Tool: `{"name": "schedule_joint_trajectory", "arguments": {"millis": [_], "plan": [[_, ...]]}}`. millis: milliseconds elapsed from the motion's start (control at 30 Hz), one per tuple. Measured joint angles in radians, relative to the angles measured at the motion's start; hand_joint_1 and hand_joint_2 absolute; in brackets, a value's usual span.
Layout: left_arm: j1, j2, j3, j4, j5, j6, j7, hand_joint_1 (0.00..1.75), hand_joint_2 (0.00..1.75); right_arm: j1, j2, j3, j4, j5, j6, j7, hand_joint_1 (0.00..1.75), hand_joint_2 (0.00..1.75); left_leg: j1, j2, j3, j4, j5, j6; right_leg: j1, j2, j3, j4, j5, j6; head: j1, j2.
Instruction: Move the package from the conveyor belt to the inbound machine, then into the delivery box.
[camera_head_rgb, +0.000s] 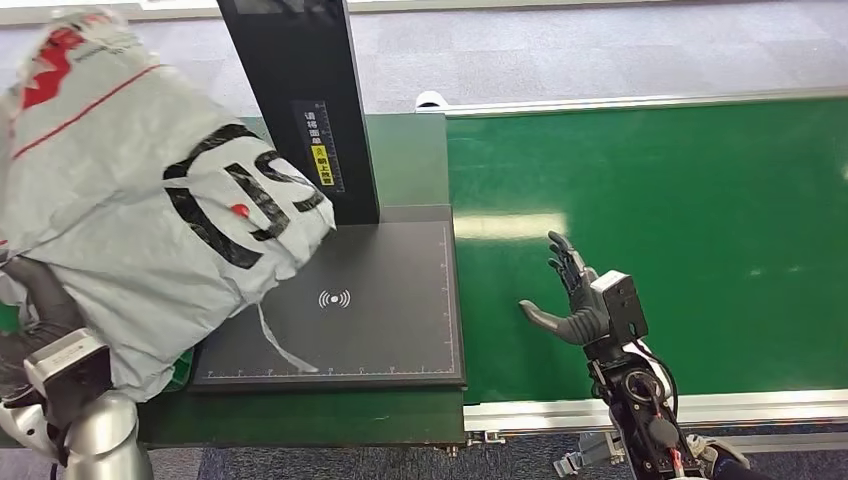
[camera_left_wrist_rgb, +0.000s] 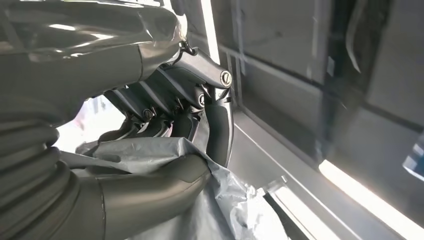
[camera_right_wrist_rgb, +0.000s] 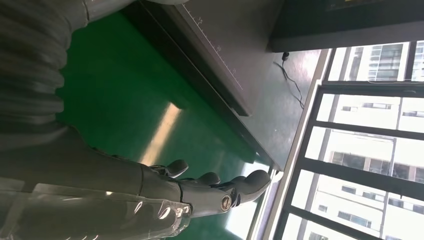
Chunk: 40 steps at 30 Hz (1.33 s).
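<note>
Package (camera_head_rgb: 130, 190) hangs bunched in my left hand (camera_head_rgb: 45, 330) above the inbound machine (camera_head_rgb: 370, 310); right hand (camera_head_rgb: 575, 300) spread, empty; slack plastic could slip my pinch.

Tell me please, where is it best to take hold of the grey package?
Probably at its bunched lower end, from below on the robot's left, where the left robot hand already holds it: the grey package is a soft bag that folds there.

We see a wireless-signal symbol (camera_head_rgb: 334, 298) on the inbound machine (camera_head_rgb: 400, 330). Bold black letters cross the package (camera_head_rgb: 140, 200) (unreadable); the yellow label (camera_head_rgb: 322, 165) on the black column (camera_head_rgb: 300, 90) is too small.
</note>
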Motion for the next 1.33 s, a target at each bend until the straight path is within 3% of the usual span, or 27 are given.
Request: {"name": "schedule_joint_trajectory", "arguments": {"millis": [233,567,733,900,1000,1033,1133,1333], "plan": [[-0.047,-0.013,0.228,-0.016,0.142,0.0,0.0,1.75,1.75,-0.001,0.013,0.0,-0.001,0.009,-0.003,0.008,0.0,1.75,0.0,0.0,0.0,0.0,0.0,0.0,0.0,0.0,0.0,0.0,0.0,0.0,0.0,0.0],[-0.1,-0.017,0.389,0.055,0.058,0.0,0.0,1.75,1.75,-0.002,0.025,0.0,-0.003,0.018,-0.003,0.012,0.0,1.75,0.0,0.0,0.0,0.0,0.0,0.0,0.0,0.0,0.0,0.0,0.0,0.0,0.0,0.0],[-0.114,-0.019,0.412,0.161,-0.144,0.0,-0.001,1.65,1.75,-0.002,0.026,0.001,-0.003,0.018,-0.002,0.013,0.0,1.75,0.0,0.0,0.0,0.0,0.0,0.0,0.0,0.0,0.0,0.0,0.0,0.0,0.0,0.0],[-0.143,-0.032,0.495,0.27,-0.509,0.0,0.01,1.74,1.75,-0.006,0.027,0.002,-0.003,0.018,0.0,0.014,0.0,1.75,0.0,0.0,0.0,0.0,0.0,0.0,0.0,0.0,0.0,0.0,0.0,0.0,0.0,0.0],[-0.149,-0.043,0.531,0.323,-0.608,0.0,0.046,0.99,1.75,-0.009,0.028,0.004,-0.003,0.018,0.005,0.017,0.0,1.75,0.0,0.0,0.0,0.0,0.0,0.0,0.0,0.0,0.0,0.0,0.0,0.0,0.0,0.0],[-0.149,-0.045,0.535,0.335,-0.617,0.0,0.061,0.57,1.75,-0.01,0.028,0.004,-0.003,0.018,0.007,0.018,0.0,1.75,0.0,0.0,0.0,0.0,0.0,0.0,0.0,0.0,0.0,0.0,0.0,0.0,0.0,0.0],[-0.149,-0.05,0.54,0.358,-0.631,0.001,0.095,0.0,1.75,-0.011,0.028,0.005,-0.003,0.018,0.011,0.018,0.0,1.75,0.0,0.0,0.0,0.0,0.0,0.0,0.0,0.0,0.0,0.0,0.0,0.0,0.0,0.0],[-0.148,-0.06,0.527,0.375,-0.572,0.002,0.084,0.0,1.75,-0.012,0.028,0.009,-0.003,0.018,0.012,0.018,0.0,1.75,0.0,0.0,0.0,0.0,0.0,0.0,0.0,0.0,0.0,0.0,0.0,0.0,0.0,0.0]]}}
